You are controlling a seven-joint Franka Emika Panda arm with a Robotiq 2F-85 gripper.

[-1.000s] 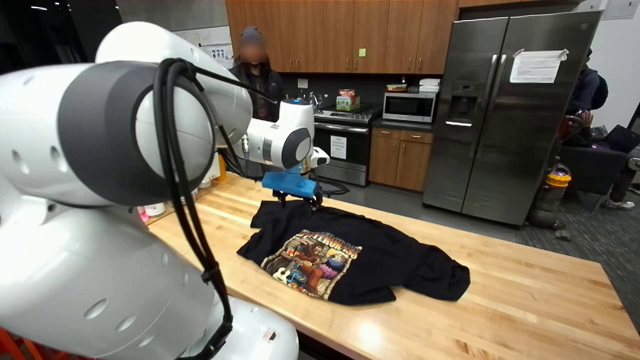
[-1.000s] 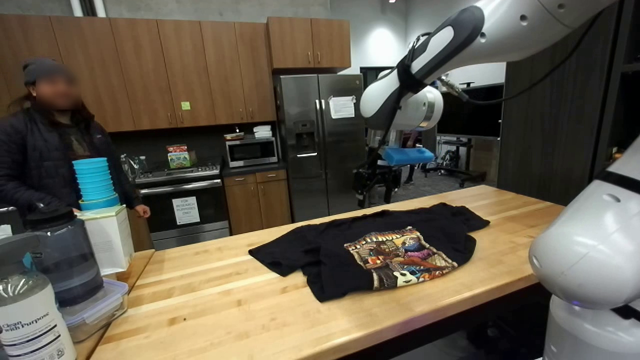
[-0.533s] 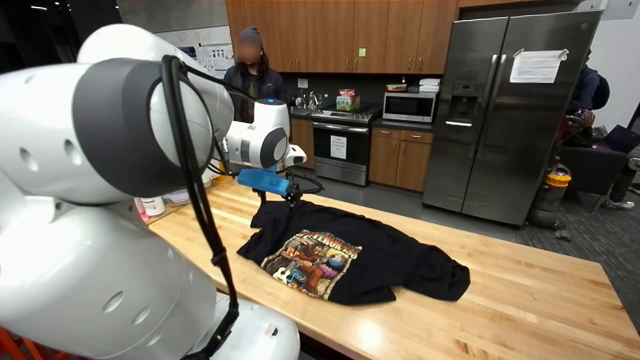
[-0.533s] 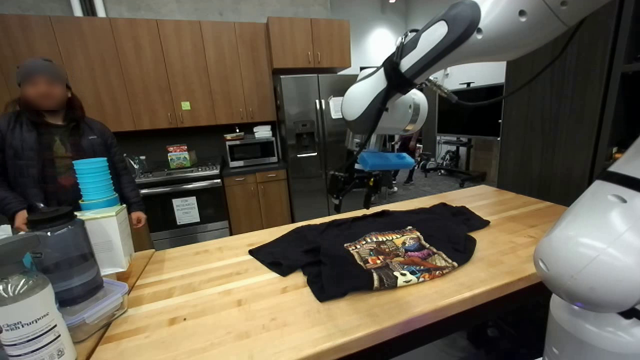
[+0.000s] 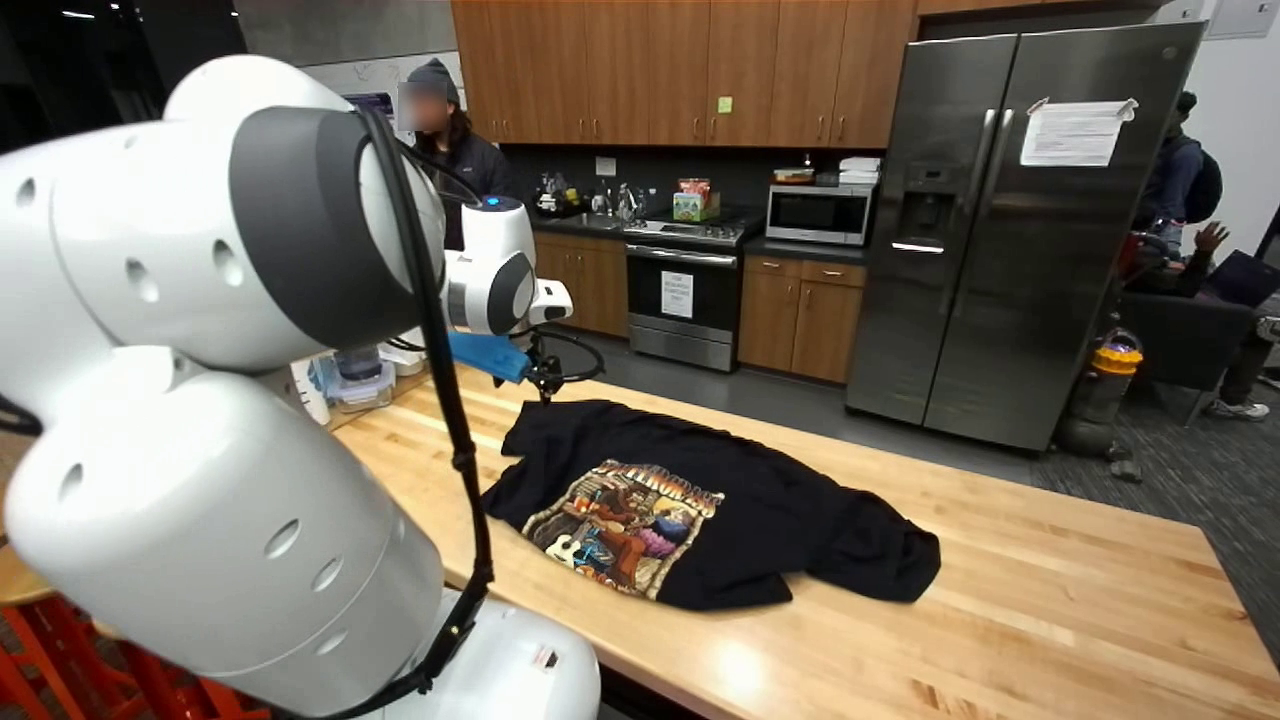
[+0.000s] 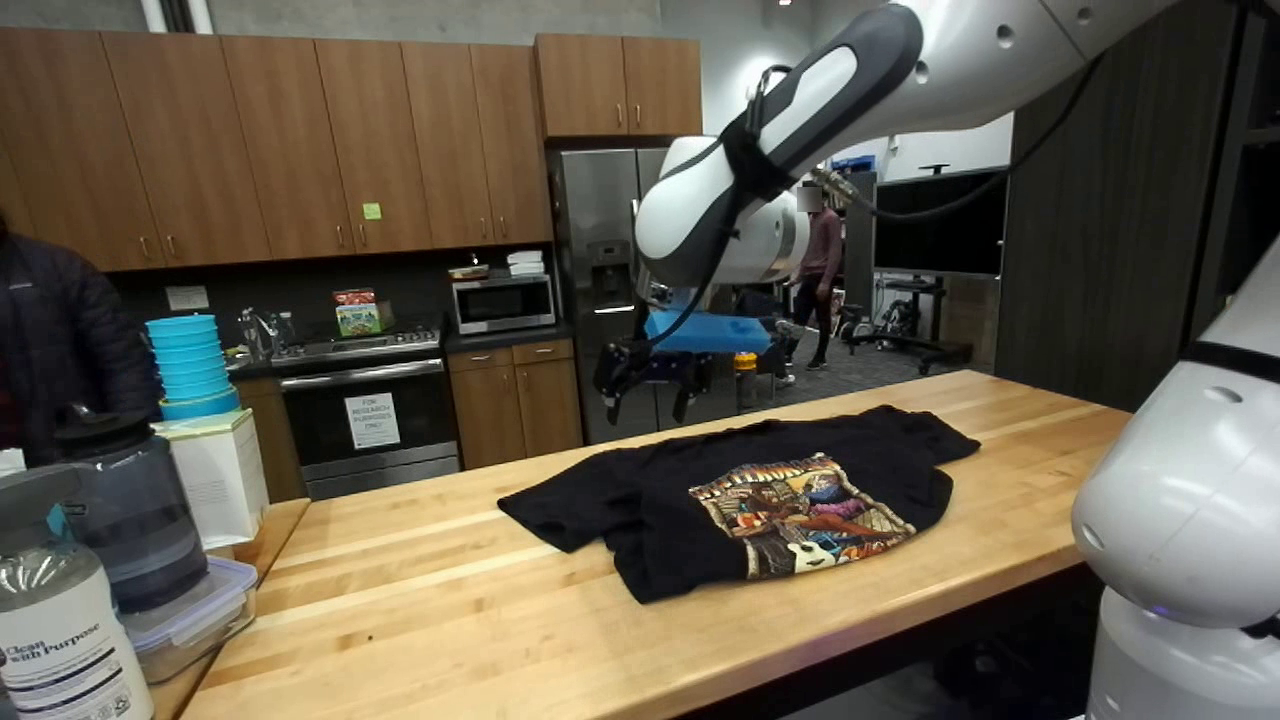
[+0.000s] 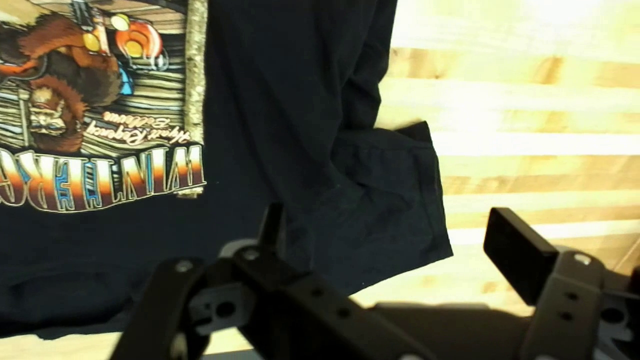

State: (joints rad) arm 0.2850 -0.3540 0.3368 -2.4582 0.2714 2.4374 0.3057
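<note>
A black T-shirt [image 5: 760, 530] with a colourful printed picture lies spread out, a little wrinkled, on the wooden table [image 5: 1050, 610]. My gripper [image 6: 647, 410] hangs above the table toward its far edge, apart from the shirt [image 6: 690, 515]. In the wrist view the gripper [image 7: 387, 225] stands wide open with nothing between its fingers. A short sleeve of the shirt [image 7: 380, 210] lies below the gap, its hem under the middle of it. The right finger pad [image 7: 515, 255] is over bare wood. In an exterior view the gripper [image 5: 522, 388] is partly hidden behind its blue block [image 5: 490, 355].
At one table end stand a grey-lidded spray bottle [image 6: 60, 620], a dark water jug [image 6: 135, 520], a lidded plastic box [image 6: 195, 615] and stacked blue tubs [image 6: 190, 365] on a white box. A person [image 5: 450, 150] stands beyond the table. A black cable [image 5: 570, 345] loops by the gripper.
My gripper has travelled leftward in both exterior views, at about the same height and still open. The shirt has barely changed. The person beyond the table has shifted left.
</note>
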